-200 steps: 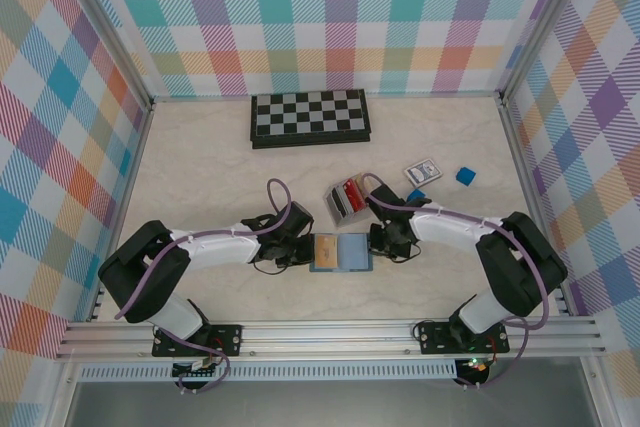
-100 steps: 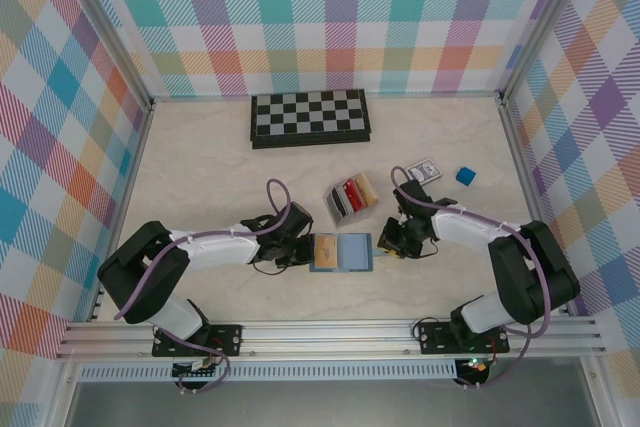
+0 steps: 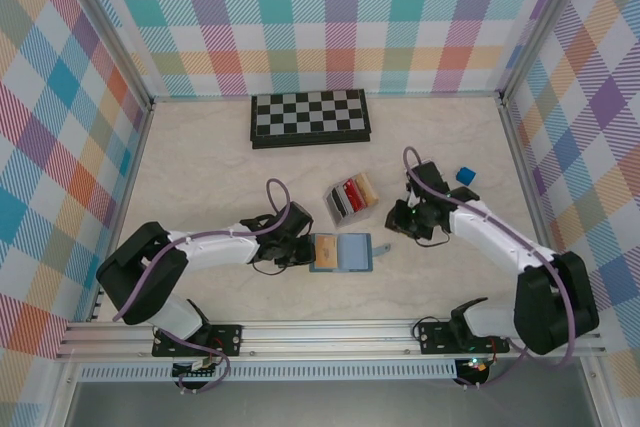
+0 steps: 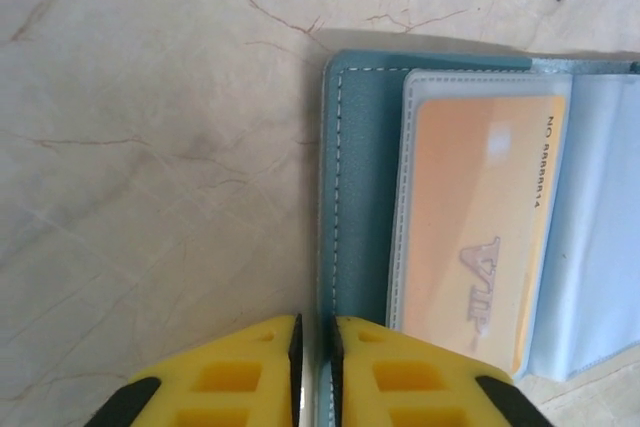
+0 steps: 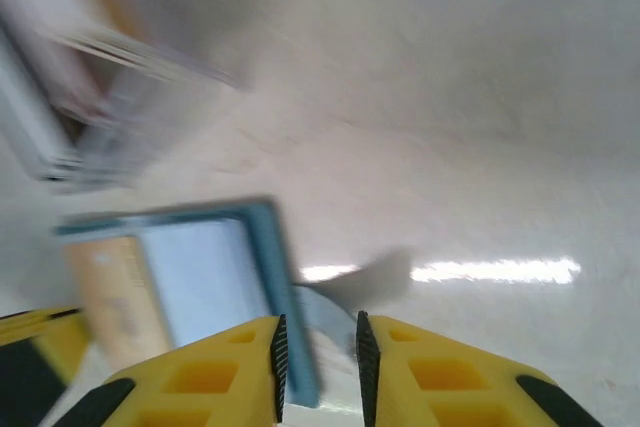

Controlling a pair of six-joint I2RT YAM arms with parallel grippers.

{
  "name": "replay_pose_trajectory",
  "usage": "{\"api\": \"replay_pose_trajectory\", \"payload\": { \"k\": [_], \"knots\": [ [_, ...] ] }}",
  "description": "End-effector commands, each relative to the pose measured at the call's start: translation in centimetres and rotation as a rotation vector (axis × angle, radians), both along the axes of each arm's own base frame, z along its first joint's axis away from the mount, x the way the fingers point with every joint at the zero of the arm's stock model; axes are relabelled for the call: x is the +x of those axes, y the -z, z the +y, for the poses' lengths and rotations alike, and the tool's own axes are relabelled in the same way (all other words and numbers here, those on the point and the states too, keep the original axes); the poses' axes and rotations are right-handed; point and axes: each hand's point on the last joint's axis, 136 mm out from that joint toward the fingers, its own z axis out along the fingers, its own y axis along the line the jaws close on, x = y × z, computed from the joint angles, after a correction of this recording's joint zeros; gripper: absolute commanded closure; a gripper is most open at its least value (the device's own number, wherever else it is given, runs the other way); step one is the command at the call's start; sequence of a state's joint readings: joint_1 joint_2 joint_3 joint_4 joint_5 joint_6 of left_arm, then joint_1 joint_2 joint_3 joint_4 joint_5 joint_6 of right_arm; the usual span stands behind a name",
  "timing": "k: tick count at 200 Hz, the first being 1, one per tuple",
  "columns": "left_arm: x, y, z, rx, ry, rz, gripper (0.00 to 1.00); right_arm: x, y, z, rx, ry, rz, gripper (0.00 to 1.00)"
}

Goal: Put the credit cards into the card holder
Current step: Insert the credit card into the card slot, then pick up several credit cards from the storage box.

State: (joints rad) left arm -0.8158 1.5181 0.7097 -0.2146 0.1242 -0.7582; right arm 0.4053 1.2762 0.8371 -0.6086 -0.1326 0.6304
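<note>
The card holder (image 3: 343, 252) lies open and flat on the table (image 3: 200, 177), teal cover down and pockets up. One tan credit card (image 4: 480, 247) sits in the holder's left-hand clear pocket, printed face up; the right-hand pocket looks pale and bare. The left pincer (image 4: 315, 332) is at the holder's left edge, its yellow fingers only a thin slit apart with the cover's stitched border running into that slit. Whether they press on it I cannot tell. The right pincer (image 3: 402, 221) stands off to the right of the holder and a little beyond it, apart from it, with its fingers parted by a narrow gap and nothing held (the wrist view is smeared). A small grey flap-like piece (image 3: 386, 246) lies just beside the holder's right edge; what it is cannot be made out. Just beyond the holder stands a grey open box (image 3: 338, 205) with the remaining credit cards (image 3: 354, 190), red and tan, upright in it. Well beyond the holder lies a chessboard (image 3: 310, 117). A blue cube (image 3: 465, 175) sits far to the holder's right.
</note>
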Motion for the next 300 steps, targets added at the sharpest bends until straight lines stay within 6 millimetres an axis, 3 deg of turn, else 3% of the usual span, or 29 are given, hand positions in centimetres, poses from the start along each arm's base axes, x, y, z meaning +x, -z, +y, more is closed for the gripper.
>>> {"api": "replay_pose_trajectory", "payload": {
  "k": [1,24,36,64,94,128,161,253,300],
  "knots": [
    [0.6,-2.6,0.1,0.017,0.007,-0.043,0.77,1.0,-4.1,0.8,0.026,-0.107,-0.122,0.69],
    [1.1,-4.0,0.9,0.030,-0.028,-0.084,0.70,1.7,-6.9,3.2,0.106,-0.221,-0.193,0.63],
    [1.5,-4.9,1.1,0.019,-0.045,-0.107,0.67,1.9,-7.1,4.5,0.093,-0.280,-0.189,0.62],
    [2.8,-6.2,1.8,-0.005,-0.096,-0.130,0.58,3.1,-5.2,7.3,-0.107,-0.395,-0.154,0.62],
    [4.8,-6.8,2.5,-0.046,-0.169,-0.120,0.56,5.7,-3.3,8.7,-0.349,-0.443,-0.168,0.61],
    [6.7,-7.0,3.3,-0.112,-0.258,-0.114,0.53,7.4,-1.4,11.2,-0.441,-0.517,-0.174,0.63],
    [7.7,-7.5,4.1,-0.146,-0.317,-0.139,0.52,8.7,0.0,11.6,-0.568,-0.530,-0.194,0.62],
    [7.2,-7.3,5.4,-0.139,-0.354,-0.151,0.52,9.5,3.3,12.8,-0.680,-0.604,-0.169,0.61],
    [7.0,-7.3,5.3,-0.149,-0.354,-0.147,0.51,10.4,2.3,11.3,-0.811,-0.580,-0.227,0.62]
  ]
}}
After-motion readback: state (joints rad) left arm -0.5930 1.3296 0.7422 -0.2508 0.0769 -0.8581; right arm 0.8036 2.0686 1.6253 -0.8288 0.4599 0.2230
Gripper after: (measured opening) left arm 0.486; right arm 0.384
